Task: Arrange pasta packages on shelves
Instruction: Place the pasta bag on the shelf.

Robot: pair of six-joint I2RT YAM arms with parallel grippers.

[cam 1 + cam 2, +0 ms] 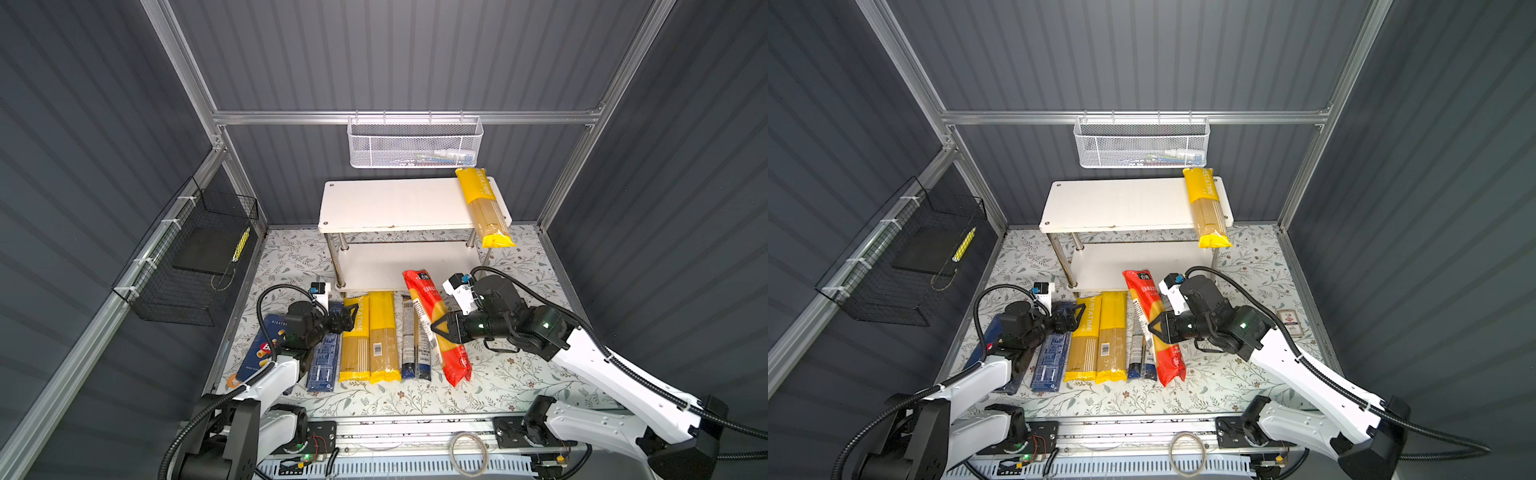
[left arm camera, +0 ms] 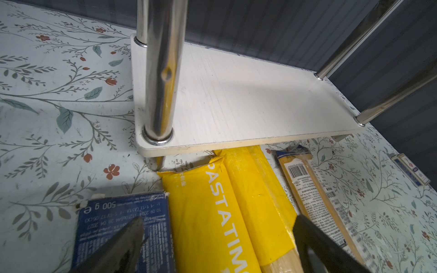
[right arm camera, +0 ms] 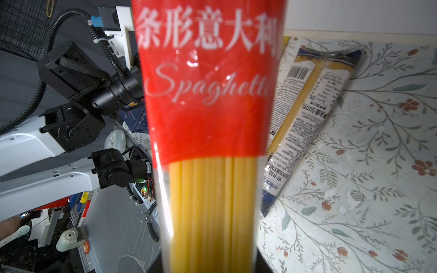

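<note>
Fingers (image 1: 444, 323) of the right gripper (image 1: 436, 330) were noted pinched across the red spaghetti bag (image 1: 422, 291) near mid-length. Its long axis was pointed at the shelves (image 1: 395, 203), with the far end at the lower board (image 1: 399, 262) front edge and the near end low toward the desk (image 1: 519, 374). The right arm was judged nearer. The left gripper (image 1: 352, 319) was seen spread over a yellow bag (image 1: 354, 353), with nothing gripped.
</note>
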